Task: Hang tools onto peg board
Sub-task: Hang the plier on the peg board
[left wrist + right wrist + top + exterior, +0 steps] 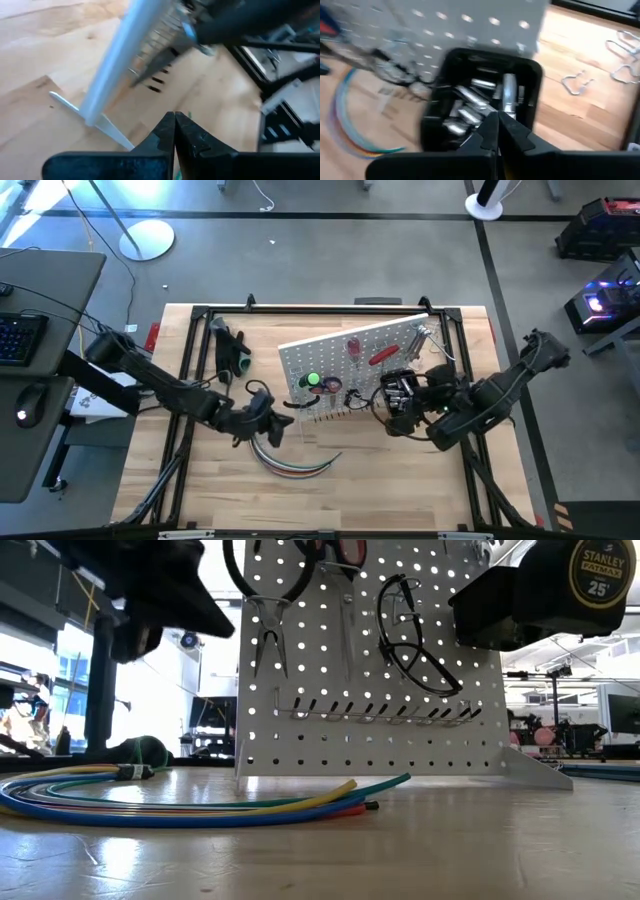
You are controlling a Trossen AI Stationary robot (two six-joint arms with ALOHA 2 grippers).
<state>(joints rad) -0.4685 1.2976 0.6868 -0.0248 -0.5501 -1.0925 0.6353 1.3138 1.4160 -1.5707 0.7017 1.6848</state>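
Both wrist views are motion-blurred; bright windows backlight the low view, silhouetting near objects; the high view is evenly lit.

White peg board (350, 358) standing tilted near the table's far edge, small black bin (480, 102) of silver metal pieces fixed to it, pliers (268, 610) and red-handled screwdriver (384, 355) hanging, yellow tape measure (590, 575) alongside

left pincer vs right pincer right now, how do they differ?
Position: the left pincer sits by the white perforated peg board's lower-left corner, above the curved bundle of coloured cables; the right pincer sits at the board's right side.
What is in front: the left pincer faces the board's edge and foot; the right pincer hangs over the small black bin holding metal pieces.
Shared: both are shut, but the left holds nothing and the right holds the bin.
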